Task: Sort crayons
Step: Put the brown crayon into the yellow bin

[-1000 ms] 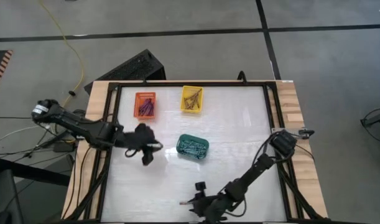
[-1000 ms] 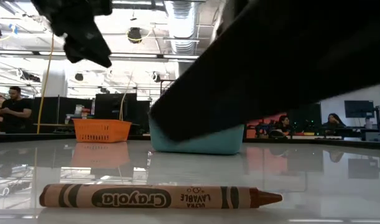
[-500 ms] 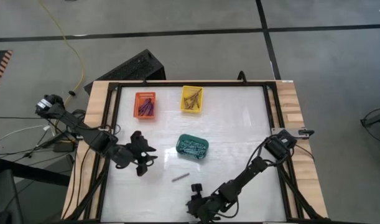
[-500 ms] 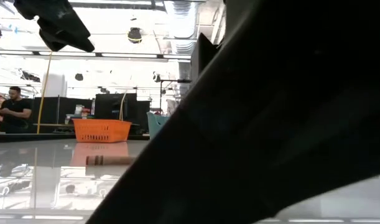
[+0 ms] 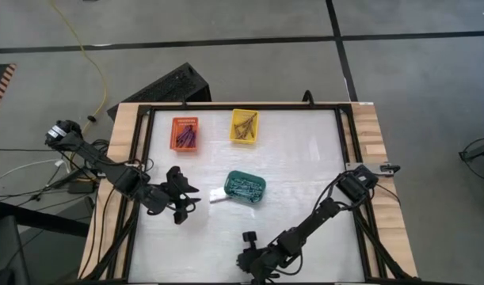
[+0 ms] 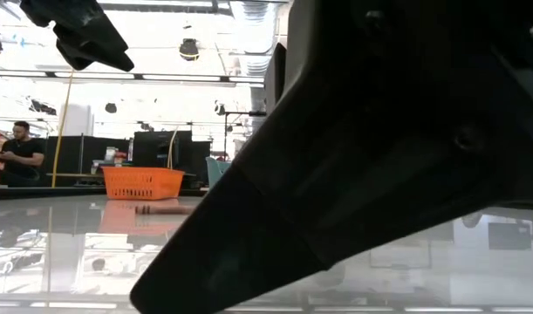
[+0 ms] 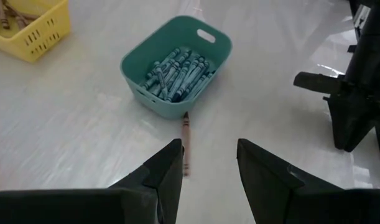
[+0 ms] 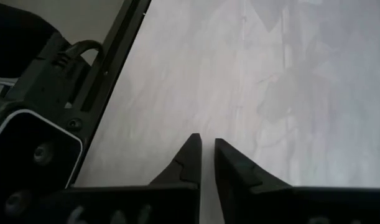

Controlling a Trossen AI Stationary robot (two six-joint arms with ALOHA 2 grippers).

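The left gripper (image 5: 181, 207) is hovering with fingers apart and empty, pointing at a loose crayon (image 7: 185, 144) that is lying against the teal basket (image 7: 146, 55). Near the table's front edge, the right gripper (image 8: 207, 152) is nearly clenched, gripping nothing.

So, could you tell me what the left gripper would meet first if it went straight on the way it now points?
Probably the loose crayon on the table, straight ahead of the left gripper; just beyond it stands the teal basket.
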